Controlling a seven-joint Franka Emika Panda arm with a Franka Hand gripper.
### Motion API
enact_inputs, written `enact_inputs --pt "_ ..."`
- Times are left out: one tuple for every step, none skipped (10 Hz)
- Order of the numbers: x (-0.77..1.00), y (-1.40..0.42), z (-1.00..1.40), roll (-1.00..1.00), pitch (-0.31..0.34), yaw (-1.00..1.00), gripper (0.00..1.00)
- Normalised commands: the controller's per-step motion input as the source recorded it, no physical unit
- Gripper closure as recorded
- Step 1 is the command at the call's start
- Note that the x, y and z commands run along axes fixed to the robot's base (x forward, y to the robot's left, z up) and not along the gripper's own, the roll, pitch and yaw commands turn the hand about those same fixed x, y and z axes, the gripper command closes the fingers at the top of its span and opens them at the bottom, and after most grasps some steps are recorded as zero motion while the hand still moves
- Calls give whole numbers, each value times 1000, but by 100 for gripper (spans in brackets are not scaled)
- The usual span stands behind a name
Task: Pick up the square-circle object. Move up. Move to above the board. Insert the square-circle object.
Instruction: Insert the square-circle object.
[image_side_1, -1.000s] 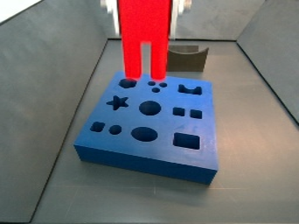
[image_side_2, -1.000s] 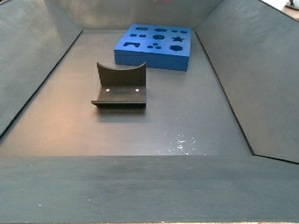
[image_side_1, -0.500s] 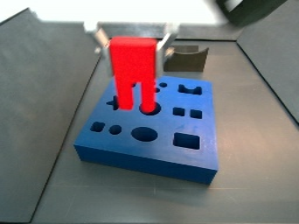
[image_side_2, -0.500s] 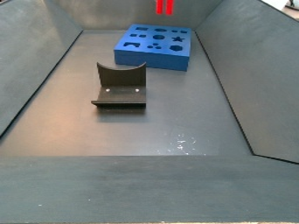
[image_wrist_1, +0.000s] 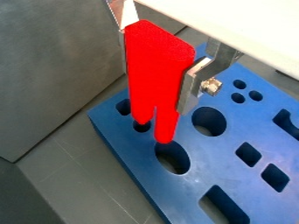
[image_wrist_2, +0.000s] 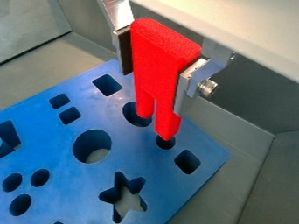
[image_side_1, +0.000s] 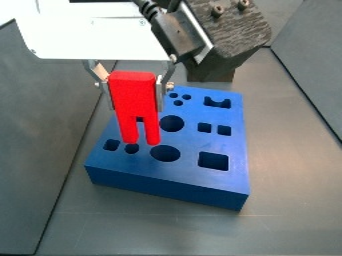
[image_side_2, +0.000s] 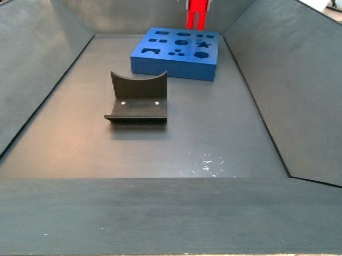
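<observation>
The square-circle object (image_side_1: 134, 108) is a bright red peg with two legs, held upright between my gripper's silver fingers (image_side_1: 167, 76). My gripper (image_side_1: 131, 78) is shut on it over the left part of the blue board (image_side_1: 201, 175). In both wrist views the peg (image_wrist_1: 155, 74) (image_wrist_2: 156, 63) hangs with its leg tips over a small round hole and a large oval hole near the board's edge (image_wrist_1: 239, 179) (image_wrist_2: 70, 114). I cannot tell how far above the board the tips hang. In a side view the peg (image_side_2: 197, 14) stands above the far board (image_side_2: 167, 62).
A dark grey curved holder (image_side_2: 138, 98) stands on the floor in front of the board; in a side view it (image_side_1: 214, 68) is behind the board, partly hidden by the arm. Grey sloping walls (image_side_2: 40, 90) enclose the floor.
My gripper has come down with the red peg and moved toward the board's near left holes. The peg's legs still hang above the board's surface.
</observation>
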Motion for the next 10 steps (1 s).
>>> enact_inputs --pt "-160 17 -311 0 -106 0 100" --pt "-317 49 -391 3 -106 0 100" --pt "-351 3 -334 0 -93 0 100" --pt "-211 0 -160 0 -29 0 100" --pt "-223 0 0 27 0 -29 100" --pt "-223 17 0 61 0 -37 100" --pt "-123 0 0 63 0 -3 100" --pt "-117 71 0 76 0 0 100" --pt "-69 183 0 93 -50 260 100" --pt "-57 240 -26 54 -103 377 100"
